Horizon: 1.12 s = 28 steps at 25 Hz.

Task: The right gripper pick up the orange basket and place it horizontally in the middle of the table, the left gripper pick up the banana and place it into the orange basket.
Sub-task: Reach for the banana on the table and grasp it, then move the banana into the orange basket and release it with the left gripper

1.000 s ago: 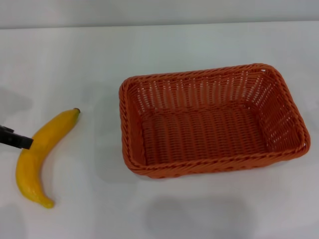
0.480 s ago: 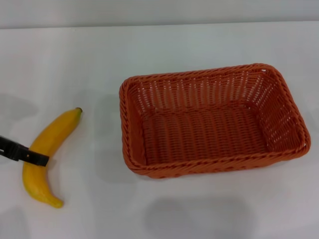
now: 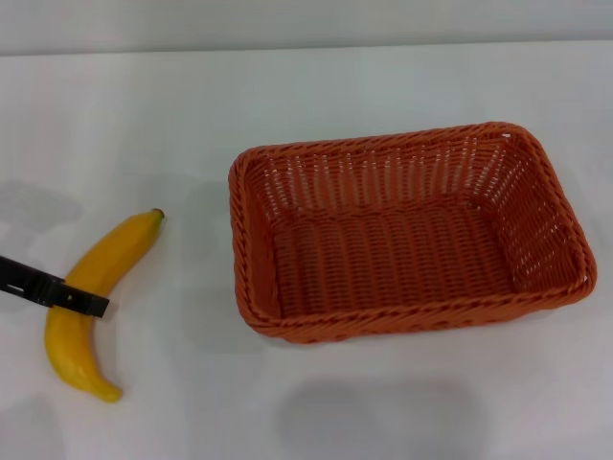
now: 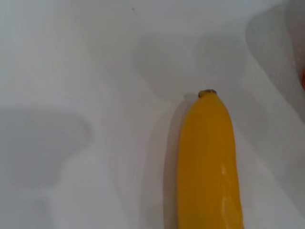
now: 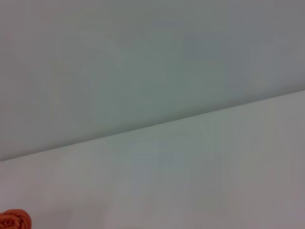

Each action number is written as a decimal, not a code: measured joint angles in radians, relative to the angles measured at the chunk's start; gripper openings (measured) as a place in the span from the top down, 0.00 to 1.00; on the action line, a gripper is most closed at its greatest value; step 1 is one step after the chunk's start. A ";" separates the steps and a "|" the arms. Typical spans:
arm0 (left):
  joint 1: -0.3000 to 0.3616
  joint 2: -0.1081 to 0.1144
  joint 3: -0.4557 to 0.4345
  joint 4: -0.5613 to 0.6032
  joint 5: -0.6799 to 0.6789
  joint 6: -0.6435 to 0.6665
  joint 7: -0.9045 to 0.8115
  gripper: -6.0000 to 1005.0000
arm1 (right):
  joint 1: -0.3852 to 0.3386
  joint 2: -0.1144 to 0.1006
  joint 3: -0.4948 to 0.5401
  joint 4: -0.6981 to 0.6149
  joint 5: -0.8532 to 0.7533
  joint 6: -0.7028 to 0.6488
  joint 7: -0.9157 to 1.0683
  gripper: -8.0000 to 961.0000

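The banana (image 3: 88, 287) lies on the white table (image 3: 172, 115) at the left, with its dark stem tip pointing to the far right. My left gripper (image 3: 94, 304) comes in from the left edge as a thin black bar lying across the banana's middle. The left wrist view shows the banana (image 4: 207, 162) close up on the table, stem end away from the camera. The orange basket (image 3: 383, 322) stands empty in the middle right, long side across the view. A bit of the basket's rim (image 5: 14, 220) shows in the right wrist view. My right gripper is out of view.
Bare white tabletop lies between the banana and the basket and in front of both. A pale wall (image 3: 306, 24) closes off the table's far edge.
The left gripper's black bar has slid to the right, from the banana's left side to right across it. The banana has shifted slightly to the right. The basket has stayed put.
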 joint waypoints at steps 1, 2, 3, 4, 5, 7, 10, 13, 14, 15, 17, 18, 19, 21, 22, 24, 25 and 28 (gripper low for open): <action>0.000 0.000 0.000 0.000 0.000 0.002 -0.002 0.40 | -0.001 -0.001 0.000 0.001 0.000 -0.003 0.000 0.61; -0.001 0.000 0.000 0.000 -0.001 0.003 -0.005 0.40 | -0.002 -0.001 0.000 0.001 0.000 -0.006 0.000 0.61; -0.001 0.000 0.000 0.000 -0.003 0.004 -0.007 0.40 | -0.003 -0.001 0.000 0.001 0.000 -0.007 0.000 0.61; -0.001 0.000 0.000 0.001 -0.004 0.005 -0.008 0.40 | -0.003 -0.001 0.000 0.001 0.000 -0.007 0.000 0.61; -0.002 0.001 0.000 0.001 -0.005 0.005 -0.010 0.41 | -0.003 -0.001 0.000 0.001 0.000 -0.007 0.000 0.61; -0.002 0.002 0.000 0.001 -0.005 0.006 -0.015 0.41 | -0.003 -0.001 0.000 0.001 0.000 -0.007 -0.001 0.61; -0.002 0.002 -0.006 0.001 -0.007 0.023 -0.031 0.41 | -0.003 -0.002 0.000 0.001 0.002 -0.007 -0.001 0.61; -0.002 0.005 -0.020 -0.005 -0.034 0.031 -0.038 0.42 | -0.002 -0.003 0.000 0.001 0.004 -0.005 0.001 0.61; -0.001 0.011 -0.028 -0.014 -0.053 0.028 -0.039 0.43 | -0.002 -0.004 0.000 0.001 0.004 -0.004 0.001 0.61; 0.002 0.018 -0.036 -0.028 -0.073 0.020 -0.040 0.44 | -0.003 -0.005 0.000 0.000 0.005 -0.001 0.003 0.61; 0.009 0.028 -0.053 -0.082 -0.108 -0.014 -0.045 0.46 | -0.004 -0.006 0.001 -0.003 0.005 0.003 0.005 0.61; 0.010 0.031 -0.063 -0.117 -0.127 -0.034 -0.048 0.47 | -0.004 -0.006 0.004 -0.006 0.005 0.005 0.005 0.61; 0.012 0.036 -0.072 -0.171 -0.154 -0.065 -0.055 0.47 | -0.005 -0.007 0.006 -0.008 0.005 0.007 0.005 0.61; 0.009 0.043 -0.077 -0.240 -0.193 -0.109 -0.068 0.47 | -0.005 -0.009 0.008 -0.011 0.007 0.011 0.004 0.61; -0.004 0.050 -0.075 -0.299 -0.229 -0.145 -0.084 0.47 | -0.005 -0.010 0.009 -0.012 0.008 0.013 0.002 0.61; -0.038 0.053 -0.069 -0.339 -0.268 -0.191 -0.102 0.46 | -0.004 -0.012 0.009 -0.012 0.010 0.015 -0.004 0.61; -0.057 0.054 -0.067 -0.348 -0.278 -0.211 -0.107 0.46 | -0.003 -0.013 0.009 -0.012 0.013 0.016 -0.011 0.61; -0.144 0.048 -0.062 -0.336 -0.299 -0.274 -0.117 0.46 | -0.003 -0.011 0.009 -0.013 0.038 0.024 -0.037 0.61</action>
